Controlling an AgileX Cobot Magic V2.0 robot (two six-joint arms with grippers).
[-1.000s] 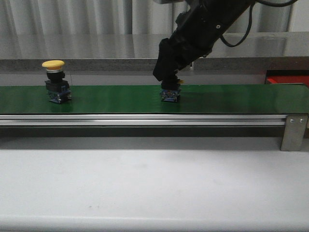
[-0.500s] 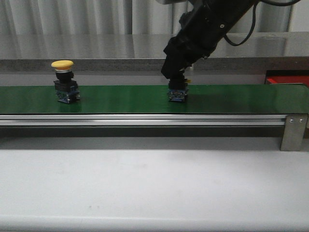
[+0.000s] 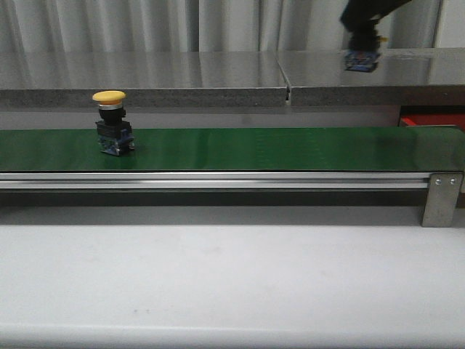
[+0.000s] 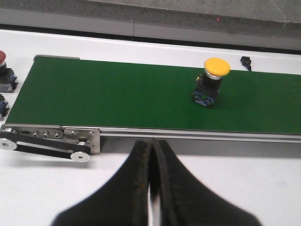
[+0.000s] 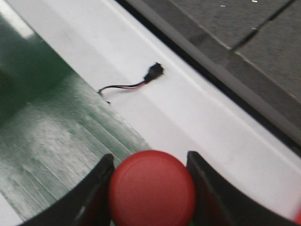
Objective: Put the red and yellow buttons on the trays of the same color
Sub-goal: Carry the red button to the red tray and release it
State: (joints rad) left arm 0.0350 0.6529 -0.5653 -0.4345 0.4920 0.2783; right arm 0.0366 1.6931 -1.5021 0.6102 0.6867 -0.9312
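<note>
**Red button held high at upper right, yellow button alone on the belt**

The right gripper (image 5: 150, 188) has its jaws clamped on the red button (image 5: 152, 188); the wrist view shows the round red cap filling the gap between the two dark fingers (image 5: 96, 197). In the front view that button (image 3: 361, 58) hangs at the upper right of the frame, well above the green belt (image 3: 290, 149), with only its dark and blue base showing under the black arm.

The yellow button (image 3: 112, 123) stands upright on the belt at the left of the front frame, touched by nothing. A sliver of the red tray (image 3: 432, 116) shows at the right edge, just behind the end of the belt.

The left gripper (image 4: 151, 188) hovers over the white table (image 4: 235, 179) in front of the belt, its jaws pressed together and holding nothing. Another red button (image 4: 3, 70) sits off the end of the belt at the left edge of that view.
</note>
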